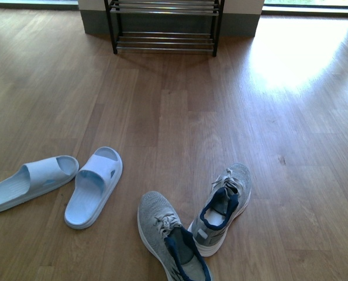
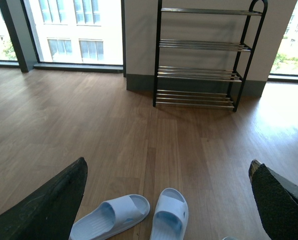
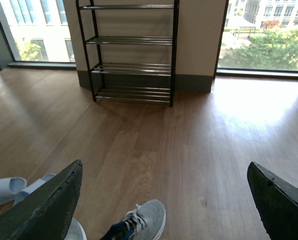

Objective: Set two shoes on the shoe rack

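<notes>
Two grey knit sneakers lie on the wood floor close to me: one [image 1: 223, 205] to the right, the other [image 1: 168, 237] nearer the bottom edge. Two pale blue slides [image 1: 95, 184] [image 1: 30, 181] lie to their left. The black-framed shoe rack [image 1: 165, 26] stands against the far wall, its chrome tiers bare. Neither arm shows in the front view. My left gripper [image 2: 169, 200] hangs open above the slides [image 2: 170, 216]. My right gripper [image 3: 164, 200] hangs open above a sneaker [image 3: 141, 220]. Both are empty.
Tall windows flank the wall behind the rack [image 2: 199, 55]. A bright sun patch [image 1: 296, 52] falls on the floor at the right. Bare wood floor [image 1: 174, 111] stretches between the shoes and the rack.
</notes>
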